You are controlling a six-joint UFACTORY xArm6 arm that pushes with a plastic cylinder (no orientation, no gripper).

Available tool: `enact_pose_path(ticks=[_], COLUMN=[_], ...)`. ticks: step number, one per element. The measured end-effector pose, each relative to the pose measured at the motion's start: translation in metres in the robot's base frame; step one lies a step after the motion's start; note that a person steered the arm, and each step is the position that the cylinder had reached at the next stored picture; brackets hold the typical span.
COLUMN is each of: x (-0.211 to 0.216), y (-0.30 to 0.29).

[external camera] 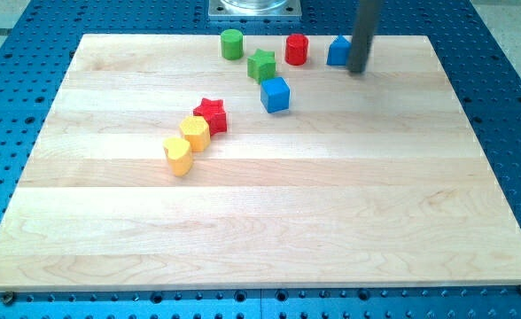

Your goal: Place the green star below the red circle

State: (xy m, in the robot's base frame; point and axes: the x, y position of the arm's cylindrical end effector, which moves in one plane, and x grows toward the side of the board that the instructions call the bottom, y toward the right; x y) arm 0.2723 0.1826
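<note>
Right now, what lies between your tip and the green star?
In the camera view, the red circle lies between my tip and the green star, slightly toward the view's top. A blue block sits right beside my tip on the view's left.

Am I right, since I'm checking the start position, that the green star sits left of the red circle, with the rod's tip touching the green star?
Not quite. The green star does sit to the left of the red circle, slightly lower, but my tip is nowhere near it. The camera view shows the tip at the view's right, beside the blue block near the board's top edge.
</note>
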Motion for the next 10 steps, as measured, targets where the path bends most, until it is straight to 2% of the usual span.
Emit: enact_pose_path(ticks=[1,3,4,5,6,7,8,10], x=[0.021,0.097,0.101,0.071,0.05,0.026,0.004,-0.004], y=[-0.005,-0.182,-0.179,-0.175,-0.239,-0.241,-0.208,-0.173])
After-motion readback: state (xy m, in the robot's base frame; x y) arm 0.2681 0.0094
